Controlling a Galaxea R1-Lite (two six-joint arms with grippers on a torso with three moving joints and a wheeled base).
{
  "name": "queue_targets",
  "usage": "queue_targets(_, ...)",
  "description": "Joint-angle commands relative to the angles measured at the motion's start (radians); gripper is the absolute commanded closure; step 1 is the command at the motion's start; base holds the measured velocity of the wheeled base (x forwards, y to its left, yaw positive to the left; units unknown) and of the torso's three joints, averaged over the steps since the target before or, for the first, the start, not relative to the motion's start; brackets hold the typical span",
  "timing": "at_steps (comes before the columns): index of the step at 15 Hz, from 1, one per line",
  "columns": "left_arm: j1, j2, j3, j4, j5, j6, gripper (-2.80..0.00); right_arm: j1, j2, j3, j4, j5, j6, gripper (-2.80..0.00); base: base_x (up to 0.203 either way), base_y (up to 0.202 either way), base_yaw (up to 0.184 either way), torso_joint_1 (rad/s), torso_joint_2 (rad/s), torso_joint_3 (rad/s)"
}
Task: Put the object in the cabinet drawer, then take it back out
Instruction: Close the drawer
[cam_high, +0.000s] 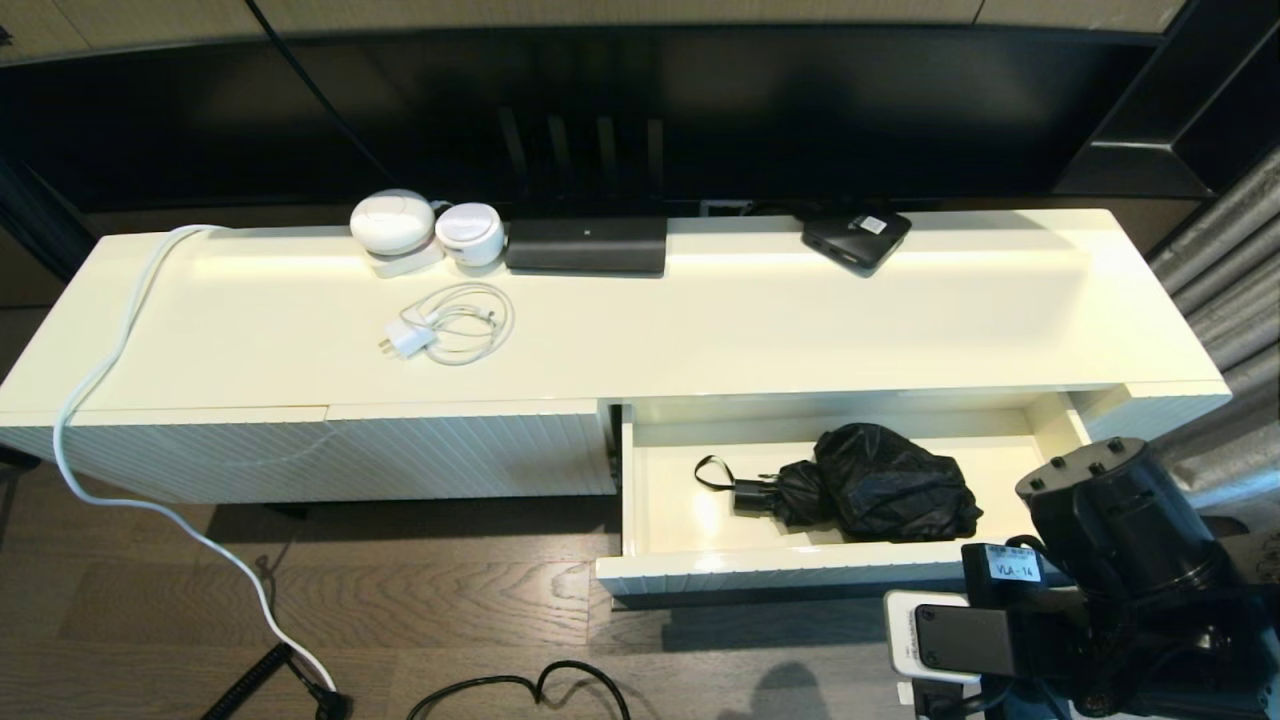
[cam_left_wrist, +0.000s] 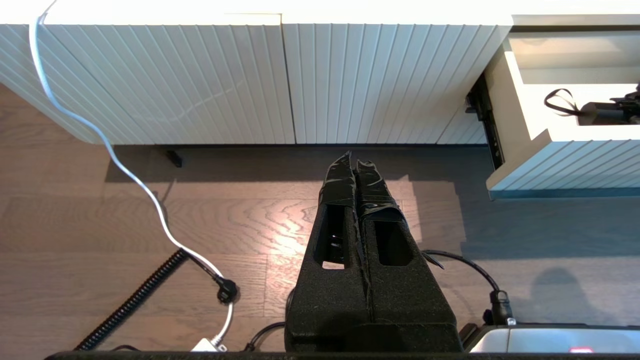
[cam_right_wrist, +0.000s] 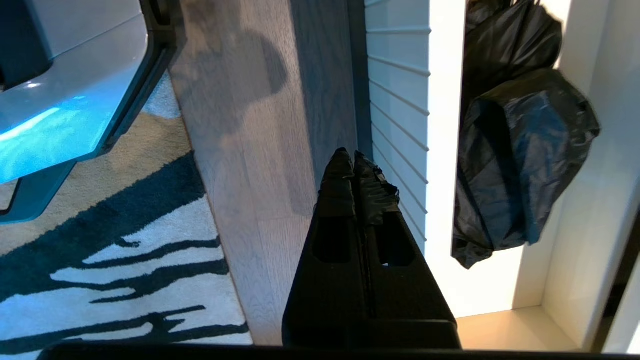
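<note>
Right gripper (cam_right_wrist: 354, 161): fingers are pressing together, holding nothing, tips hanging over the wood floor (cam_right_wrist: 260, 150) just outside the ribbed front of the cabinet drawer (cam_right_wrist: 400, 125). In the head view the right arm (cam_high: 1120, 530) is sitting at the lower right of the frame, hiding the drawer's right front corner, likely positioned for its next approach. Left gripper (cam_left_wrist: 356, 165): fingers also lying flat against each other, empty, pointing at the closed ribbed cabinet front (cam_left_wrist: 200, 80) from low over the floor; this arm appears parked. The umbrella (cam_high: 880, 485) is lying inside the open drawer, lower centre-right of the head view, handle and wrist loop (cam_high: 712, 472) pointing toward frame left, loose fabric bunching toward the right. Judgement: the placing step looks done, since the umbrella is resting free on the drawer floor. Taking it back out is not yet done; the fingers would need to be opening first.
</note>
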Motion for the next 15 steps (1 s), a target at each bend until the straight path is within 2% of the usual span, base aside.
queue_targets(1, 0.0, 0.001, 0.0, 0.001, 0.0, -0.001, 0.0, -0.015, 0.042, 0.033, -0.048, -0.001, -0.007, 0.0, 0.0, 0.0, 0.0, 0.0, 0.0, 0.0)
queue_targets(5, 0.0, 0.001, 0.0, 0.0, 0.0, -0.001, 0.0, -0.045, 0.056, 0.082, -0.106, -0.005, -0.01, 0.0, 0.0, 0.0, 0.0, 0.0, 0.0, 0.0)
queue_targets(10, 0.0, 0.001, 0.0, -0.001, 0.0, -0.001, 0.0, -0.058, 0.126, 0.211, -0.378, -0.011, -0.011, 0.0, 0.0, 0.0, 0.0, 0.0, 0.0, 0.0)
queue_targets(15, 0.0, 0.001, 0.0, 0.0, 0.0, -0.001, 0.0, -0.06, 0.169, 0.257, -0.529, -0.039, -0.013, 0.0, 0.0, 0.0, 0.0, 0.0, 0.0, 0.0)
